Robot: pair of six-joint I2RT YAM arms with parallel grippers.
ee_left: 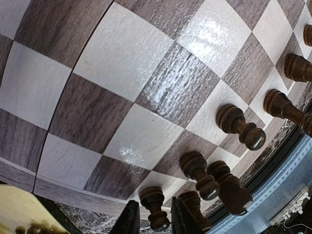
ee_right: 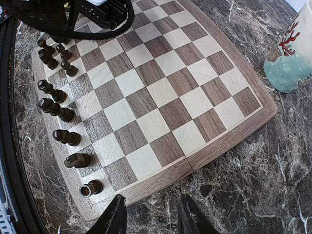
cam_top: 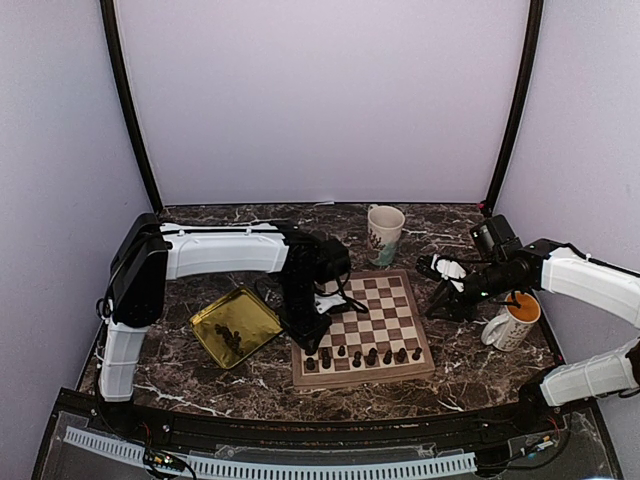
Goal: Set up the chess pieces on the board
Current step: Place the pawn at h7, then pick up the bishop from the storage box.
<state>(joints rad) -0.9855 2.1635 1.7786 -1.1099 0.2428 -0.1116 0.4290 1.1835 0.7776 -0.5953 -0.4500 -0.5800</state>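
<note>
No lettering, label or number is legible — none anywhere.

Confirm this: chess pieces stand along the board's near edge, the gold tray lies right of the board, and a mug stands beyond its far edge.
No: the gold tray lies to the left of the board, not the right, as the top external view shows. The chess pieces along its near edge and the mug beyond its far edge are correct.
</note>
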